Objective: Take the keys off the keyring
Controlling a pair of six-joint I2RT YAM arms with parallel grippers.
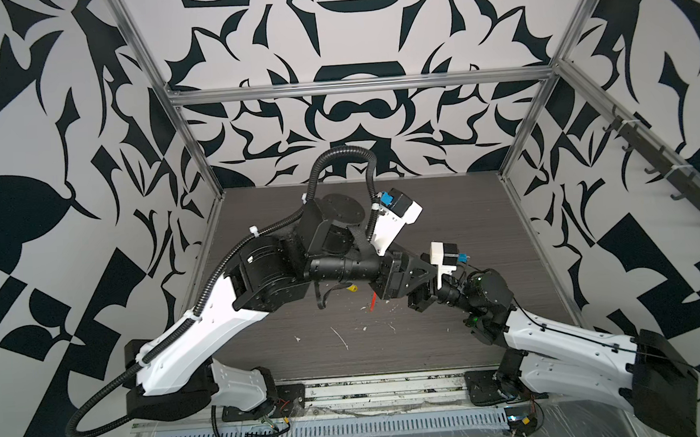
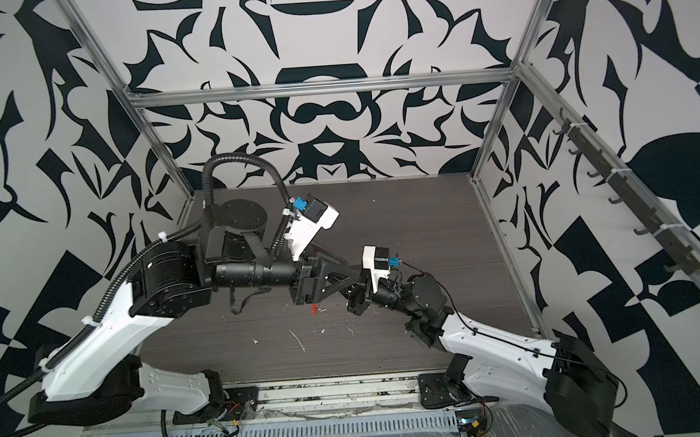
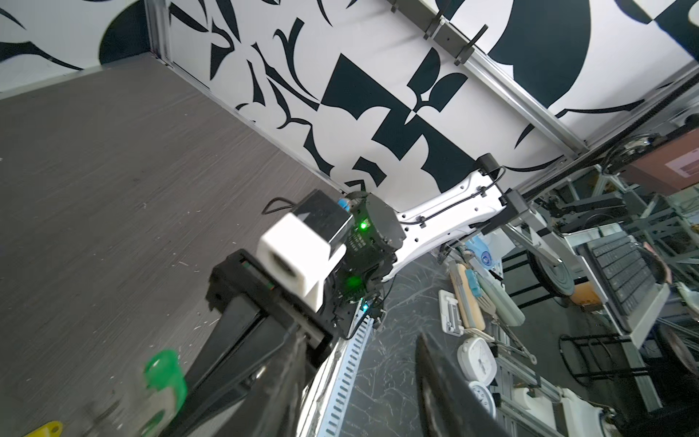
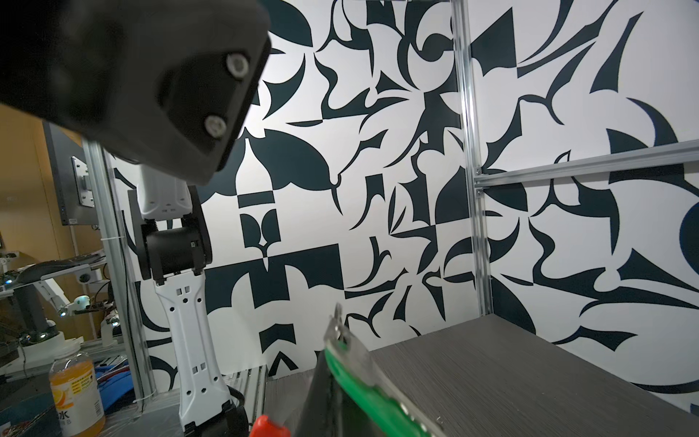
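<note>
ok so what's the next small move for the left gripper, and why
Probably bring the left gripper onto the keyring at its red sleeve and close. Its jaws stand apart with nothing between, while the right gripper looks shut on the green key, so the ring needs a steady hold to pull against.

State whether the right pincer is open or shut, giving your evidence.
Shut. In the right wrist view the right pincer grips the green-tagged key edge-on, with no gap showing.

A green key tag (image 4: pixel 355 382) sits beside the red keyring sleeve (image 4: pixel 266 427). Beneath the tag, the table (image 4: pixel 529 378) is grey woodgrain.
</note>
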